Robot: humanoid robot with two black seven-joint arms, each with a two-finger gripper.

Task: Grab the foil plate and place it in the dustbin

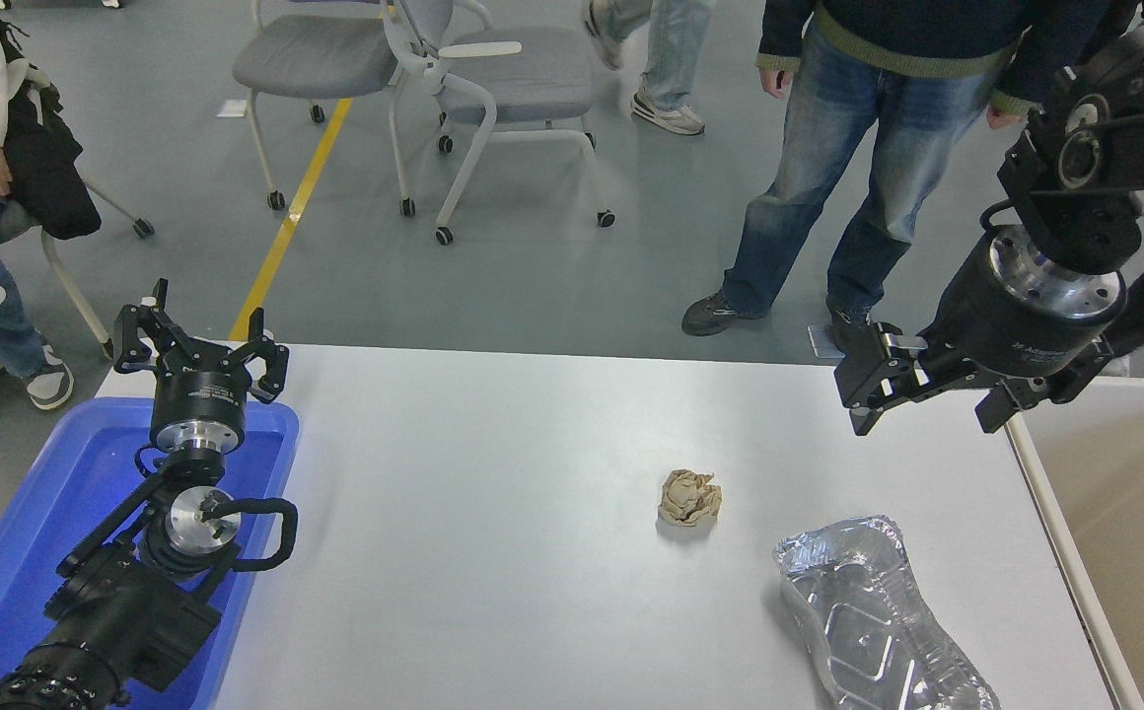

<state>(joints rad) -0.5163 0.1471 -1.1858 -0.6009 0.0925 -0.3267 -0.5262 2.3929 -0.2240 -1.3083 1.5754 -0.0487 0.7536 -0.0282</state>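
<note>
The foil plate (873, 616), a shiny wrinkled silver tray, lies on the white table (493, 473) at the front right. The dustbin (1129, 513), beige with a cream rim, stands against the table's right edge, only partly in view. My right gripper (924, 425) hangs open and empty above the table's far right, well beyond the foil plate and just left of the dustbin's far corner. My left gripper (199, 333) is open and parked at the lower left.
A small tan paper ball (689, 497) lies left of and beyond the foil plate. A blue tub (30, 532) sits under the left arm. A person in jeans (828, 197) stands at the far side; another sits at far left. Chairs (493, 89) stand behind.
</note>
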